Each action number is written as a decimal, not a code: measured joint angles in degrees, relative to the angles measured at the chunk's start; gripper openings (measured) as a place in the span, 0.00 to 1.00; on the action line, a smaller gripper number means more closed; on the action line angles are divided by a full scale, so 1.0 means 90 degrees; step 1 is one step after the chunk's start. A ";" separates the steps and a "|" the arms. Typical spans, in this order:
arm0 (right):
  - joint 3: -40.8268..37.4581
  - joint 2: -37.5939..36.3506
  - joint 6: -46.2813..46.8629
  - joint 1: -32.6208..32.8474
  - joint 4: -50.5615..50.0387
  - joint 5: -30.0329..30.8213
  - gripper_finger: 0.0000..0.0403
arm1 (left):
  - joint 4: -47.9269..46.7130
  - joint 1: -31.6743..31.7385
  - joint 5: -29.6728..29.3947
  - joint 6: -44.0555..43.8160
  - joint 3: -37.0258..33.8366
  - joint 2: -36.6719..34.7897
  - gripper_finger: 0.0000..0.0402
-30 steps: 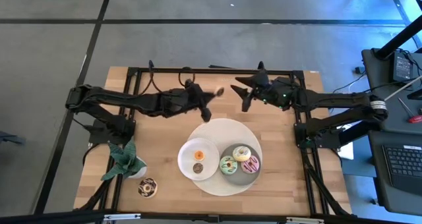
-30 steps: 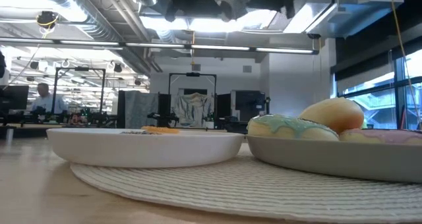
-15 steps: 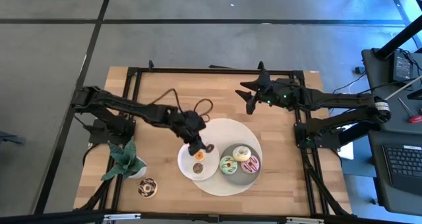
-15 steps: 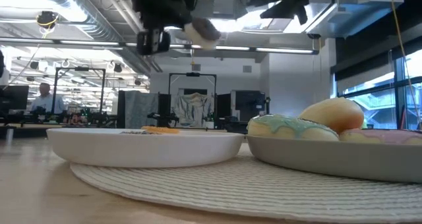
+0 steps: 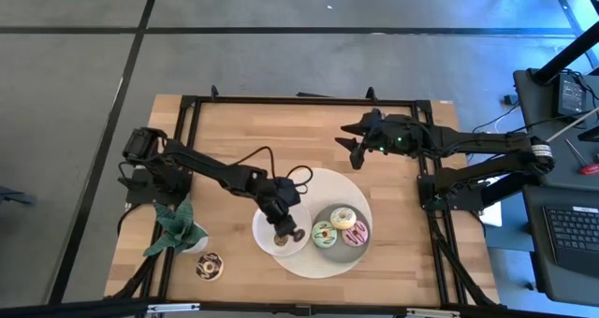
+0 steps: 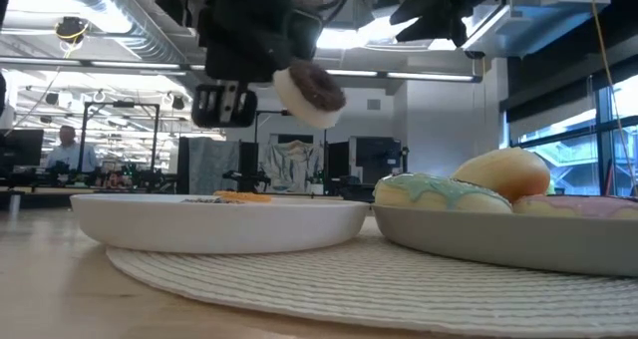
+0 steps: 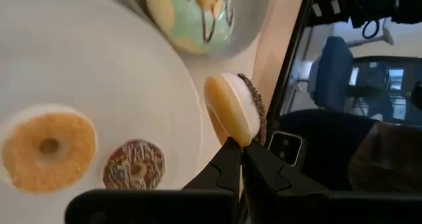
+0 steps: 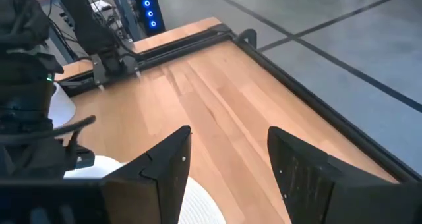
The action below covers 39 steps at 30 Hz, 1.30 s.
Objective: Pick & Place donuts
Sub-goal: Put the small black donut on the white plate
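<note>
Pale wood table (image 5: 234, 131), ribbed woven mat (image 6: 399, 284), matt white plate (image 6: 219, 224), glossy iced donuts (image 6: 444, 194).

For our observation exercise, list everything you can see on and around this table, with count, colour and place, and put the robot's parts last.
White plate: one, on the round mat.
Small donuts on it: orange, brown sprinkled.
Grey plate: one, right side of mat.
Donuts on it: three; white, green, pink.
Chocolate donut: one, near the plant.
Left gripper: shut on a brown-topped donut above the white plate.
Right gripper: open, at the table's far side.
</note>
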 joint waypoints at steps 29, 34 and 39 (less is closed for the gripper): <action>0.0000 0.0000 -0.0028 0.0000 -0.0248 0.0019 0.50 | -0.0314 -0.0017 -0.1029 -0.0810 0.0000 0.0664 0.06; 0.0000 0.0000 -0.0052 0.0000 -0.0253 0.0019 0.50 | -0.0319 -0.0029 -0.0769 -0.1222 0.0000 0.0664 0.07; 0.0000 0.0000 -0.0055 -0.0001 -0.0335 0.0022 0.50 | -0.0322 -0.0032 -0.0664 -0.1248 0.0000 0.0664 0.06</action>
